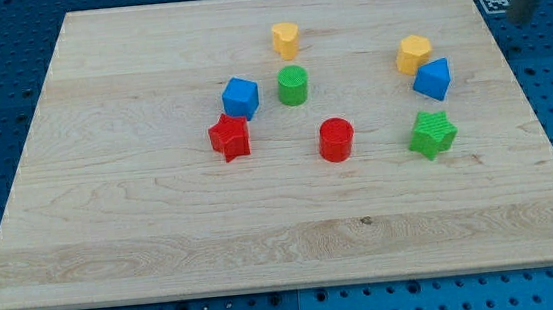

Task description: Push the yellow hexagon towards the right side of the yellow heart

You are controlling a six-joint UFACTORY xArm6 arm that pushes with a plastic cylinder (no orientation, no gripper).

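Hardly started: yellow hexagon (412, 54) well right of yellow heart (286, 40), my tip (516, 17) far upper right, tool a bare rod, grasping nothing.

Robotics lab: wooden board (163, 235) on blue perforated bench (551, 81), fiducial marker (491, 1).

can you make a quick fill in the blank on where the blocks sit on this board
1. The yellow hexagon touches a ____ block at its lower right.
2. The block directly below the yellow heart is the ____ cylinder.
3. The red star sits just below the blue ____.
4. The green star lies to the view's ____ of the red cylinder.

Missing words: blue; green; cube; right
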